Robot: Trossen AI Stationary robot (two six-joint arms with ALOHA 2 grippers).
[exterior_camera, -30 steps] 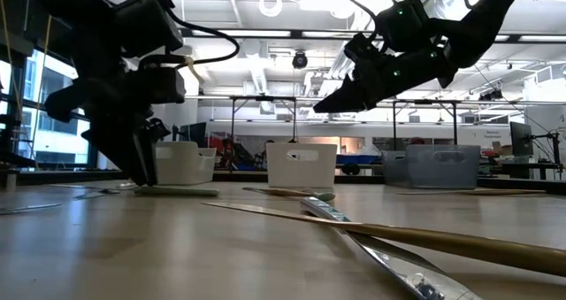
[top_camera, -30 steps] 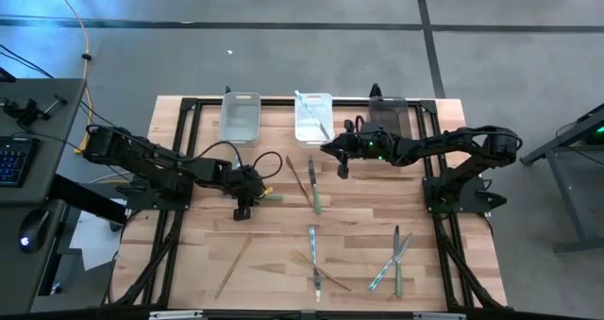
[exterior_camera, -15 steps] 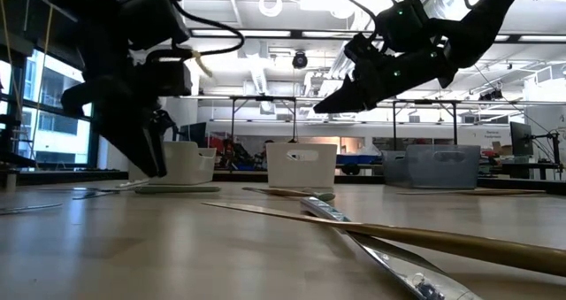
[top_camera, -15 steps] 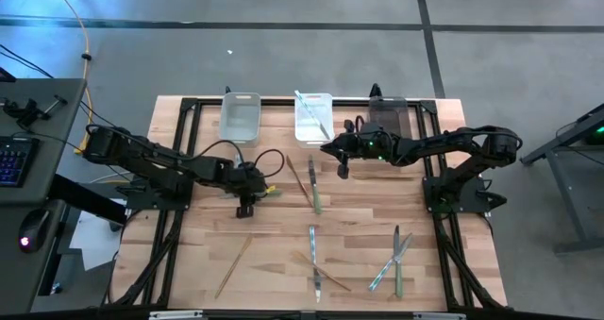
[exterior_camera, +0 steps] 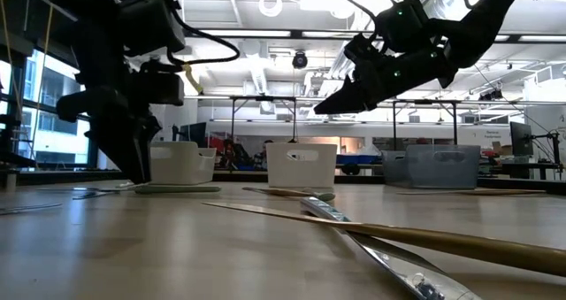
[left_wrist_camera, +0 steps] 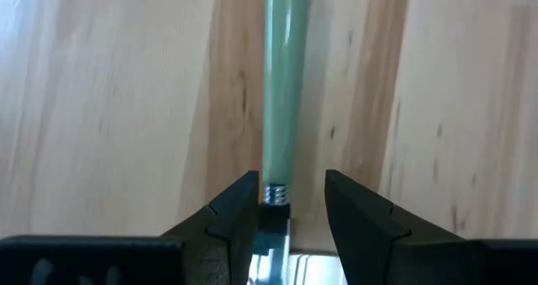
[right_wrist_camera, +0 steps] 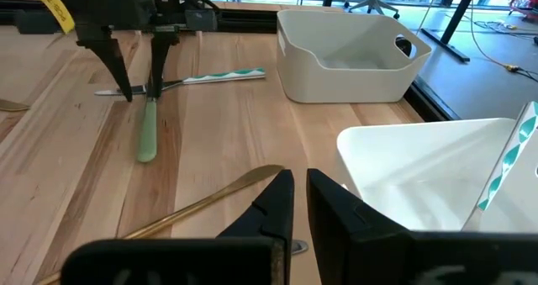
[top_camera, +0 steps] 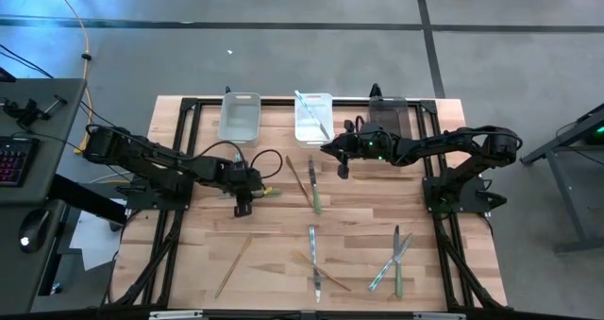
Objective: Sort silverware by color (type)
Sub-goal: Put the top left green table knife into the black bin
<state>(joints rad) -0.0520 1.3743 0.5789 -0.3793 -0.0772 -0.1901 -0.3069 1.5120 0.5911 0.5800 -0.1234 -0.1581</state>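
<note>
My left claw point(left_wrist_camera: 286, 203) is straddling a green-handled utensil point(left_wrist_camera: 281, 92), parted and gripping nothing.
My wrist view is showing that gap; its working end is hidden; my right claw point(right_wrist_camera: 299, 203) is hovering pinched, empty.

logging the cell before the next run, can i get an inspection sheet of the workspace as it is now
surface: wooden table, bare wood between pieces.
job's things: silverware scattered; green-handled piece under the left arm, gold piece, a teal one in the middle bin.
clutter: left bin and grey bin look empty.
claws: left claw open, straddling the green handle; right claw shut, raised near the middle bin, holding nothing.
cables: black loop beside left arm.
surroundings: keyboard on side desk.
</note>
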